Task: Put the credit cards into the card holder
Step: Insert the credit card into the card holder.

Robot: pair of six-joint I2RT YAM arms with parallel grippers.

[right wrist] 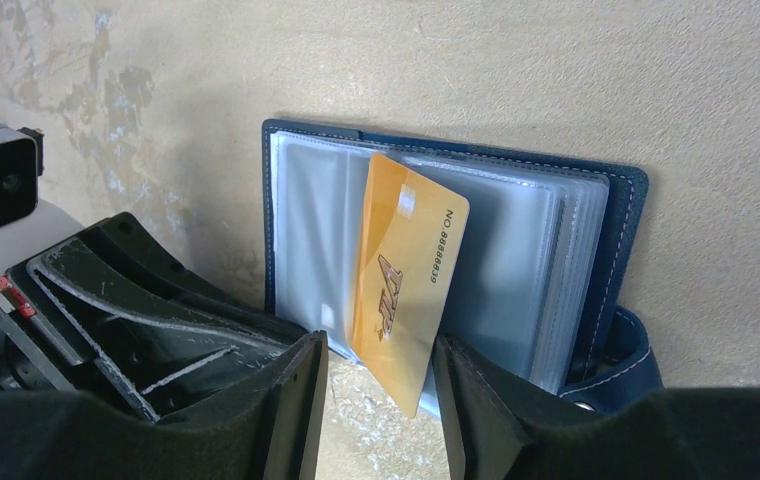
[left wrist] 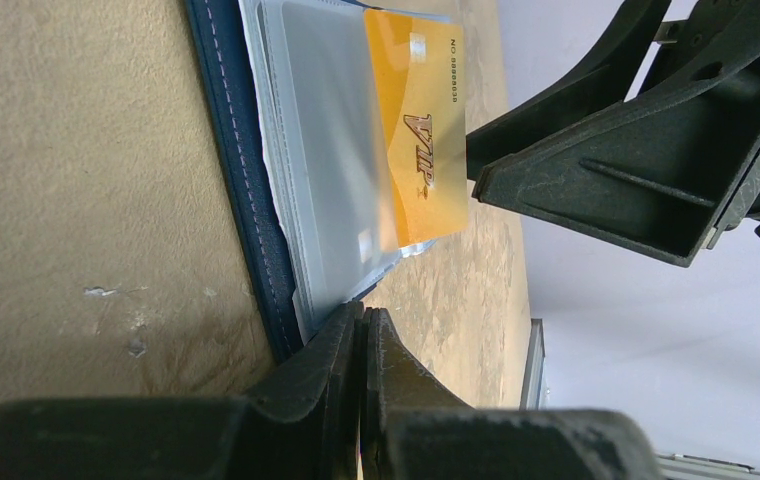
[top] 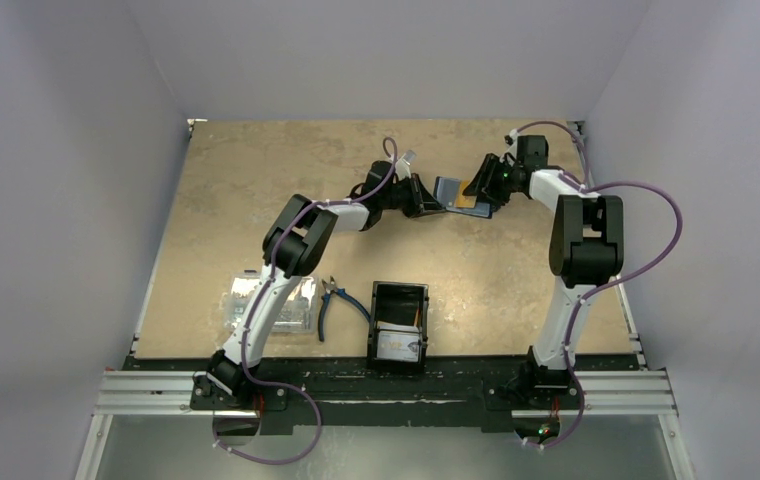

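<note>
Step in hand: seating the first card, insert not finished.

- Card holder (right wrist: 621, 230) lay open on the table at the far centre, clear sleeves facing up.
- Orange card (right wrist: 406, 280) sat partly in one sleeve. Left wrist view showed one long edge under the clear plastic and the rest uncovered. It was skewed to the sleeve stack, with its free end sticking out past the holder's open edge.
- Right gripper (right wrist: 378, 348) had its jaws apart, one on each side of the card's free end. There was a clear gap on one side and it was close on the other. I judged that it had no grip on the card.
- Left gripper (left wrist: 361, 325) had its jaws together at the holder's edge. It looked like a pinch on the cover or sleeve edge, pinning the holder down. I couldn't tell exactly which layer it had.
- At least one pale card (top: 398, 345) waited in the black tray (top: 398, 290) at the near edge, so most of the job was ahead.

Next move, my read: square the card to the pocket, then push its free end in along the sleeve axis until it seats. Either close on the card again or nudge the end with a fingertip. The left arm needs to hold its clamp, or the holder slides with the push.

Risks: the skewed card jams on the sleeve seam, or the push buckles the thin plastic instead of seating the card.
</note>
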